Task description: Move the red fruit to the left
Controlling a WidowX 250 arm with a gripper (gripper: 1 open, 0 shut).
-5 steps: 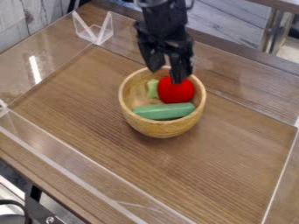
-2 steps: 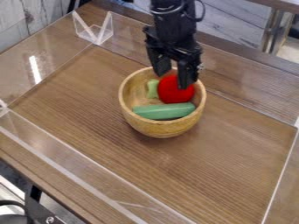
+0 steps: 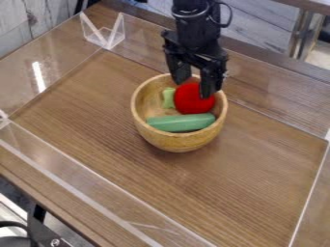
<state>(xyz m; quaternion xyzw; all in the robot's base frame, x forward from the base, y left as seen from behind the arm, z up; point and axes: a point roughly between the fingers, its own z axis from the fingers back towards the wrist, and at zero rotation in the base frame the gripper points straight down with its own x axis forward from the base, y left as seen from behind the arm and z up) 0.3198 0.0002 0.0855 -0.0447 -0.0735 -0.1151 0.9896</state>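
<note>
Camera — pincer (image 3: pixel 196 77) open, angled downward

From here, the wooden table (image 3: pixel 77 125) lies open left and right of the bowl (image 3: pixel 145 123), whose rim and the long green vegetable (image 3: pixel 180 123) obstruct low passage.

Wooden tabletop (image 3: pixel 77 125), pale brown and evenly lit, with visible grain. At its far left corner, a patterned grey surface (image 3: pixel 29 21); along its near left edge, dark cables (image 3: pixel 39 210). Beyond its far right edge, a wooden ledge (image 3: pixel 299 8), with a pale grey surface between.
</note>
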